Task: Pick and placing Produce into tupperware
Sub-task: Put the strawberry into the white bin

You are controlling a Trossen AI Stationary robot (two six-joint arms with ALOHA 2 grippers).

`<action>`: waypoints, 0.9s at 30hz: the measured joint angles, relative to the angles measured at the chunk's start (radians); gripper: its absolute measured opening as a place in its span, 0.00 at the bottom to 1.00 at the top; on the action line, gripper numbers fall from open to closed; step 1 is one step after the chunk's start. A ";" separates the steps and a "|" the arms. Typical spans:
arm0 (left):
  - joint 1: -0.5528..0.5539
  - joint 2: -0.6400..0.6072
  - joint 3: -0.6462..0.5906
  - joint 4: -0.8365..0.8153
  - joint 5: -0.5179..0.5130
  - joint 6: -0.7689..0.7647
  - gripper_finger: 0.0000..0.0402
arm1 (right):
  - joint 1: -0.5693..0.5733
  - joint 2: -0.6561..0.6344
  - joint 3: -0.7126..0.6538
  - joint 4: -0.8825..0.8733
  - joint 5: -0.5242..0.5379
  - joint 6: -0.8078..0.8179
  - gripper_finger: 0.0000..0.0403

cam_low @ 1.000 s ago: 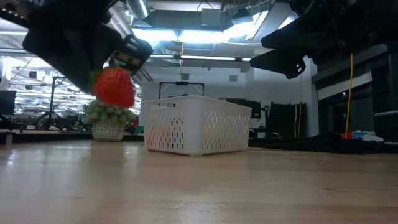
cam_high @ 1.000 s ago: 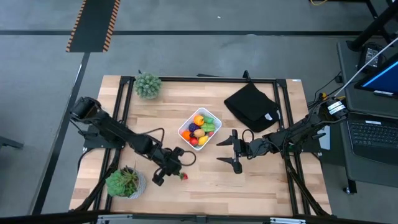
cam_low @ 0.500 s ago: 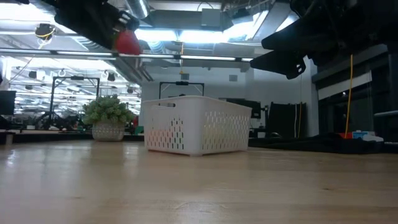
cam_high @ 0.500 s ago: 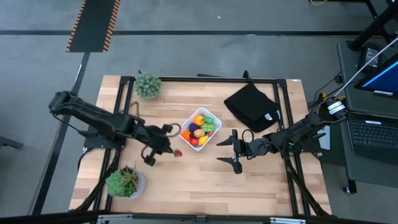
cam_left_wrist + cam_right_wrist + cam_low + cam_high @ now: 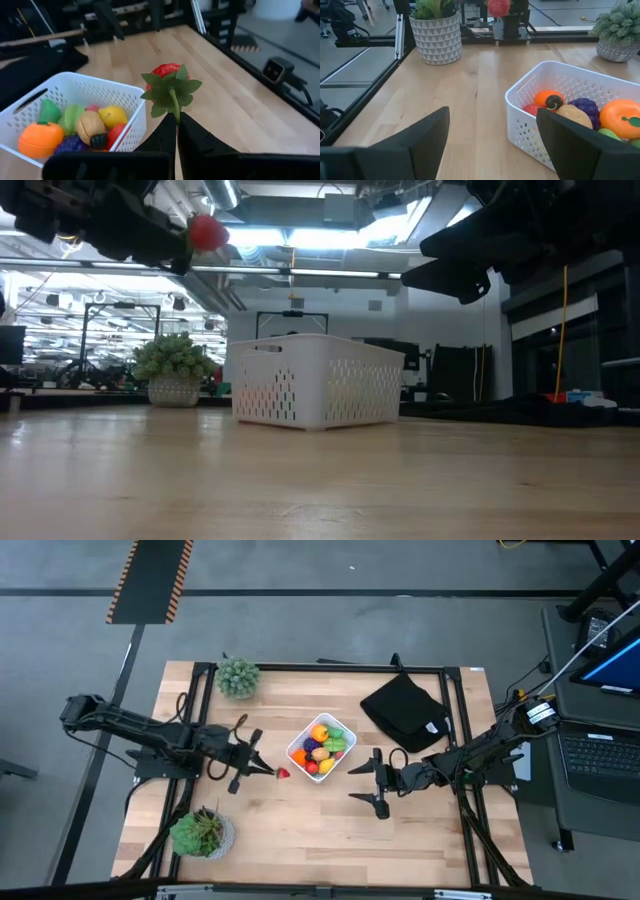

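A white mesh-walled tupperware (image 5: pixel 321 748) stands mid-table, holding several toy fruits and vegetables (image 5: pixel 75 125). My left gripper (image 5: pixel 268 771) hovers just left of the container, above the table, shut on a red strawberry (image 5: pixel 284 774) with green leaves (image 5: pixel 171 90). In the low view the strawberry (image 5: pixel 206 233) is high above the basket (image 5: pixel 315 380). My right gripper (image 5: pixel 376 783) waits open to the right of the container, above the table. My left gripper pinches the strawberry's thin green stem (image 5: pixel 176 111) between its two fingertips (image 5: pixel 167 131), coming level from the table's left. The berry sticks out beyond the fingertips, leafy cap toward me, lifted well clear of the table beside the container's rim.
A black cloth (image 5: pixel 405 710) lies at the far right. Two potted plants stand at the far left (image 5: pixel 238 677) and near left (image 5: pixel 203 833). Bare wood stretches along the near edge. A black frame rims the table.
My left gripper, shut on the strawberry, has risen from near the table and moved toward the far edge and slightly left, ending beside the container's left corner. The strawberry has been carried up, well above basket height. The right arm has kept still.
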 joint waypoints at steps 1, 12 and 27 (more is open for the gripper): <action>0.005 -0.006 -0.022 0.038 0.004 -0.007 0.00 | 0.000 0.000 0.000 0.001 0.000 0.000 0.74; 0.075 0.002 -0.166 0.402 0.065 -0.018 0.00 | -0.003 0.000 0.000 0.015 0.003 -0.024 0.74; 0.086 0.002 -0.168 0.475 0.053 -0.040 0.00 | -0.003 0.000 0.000 0.007 0.003 -0.023 0.74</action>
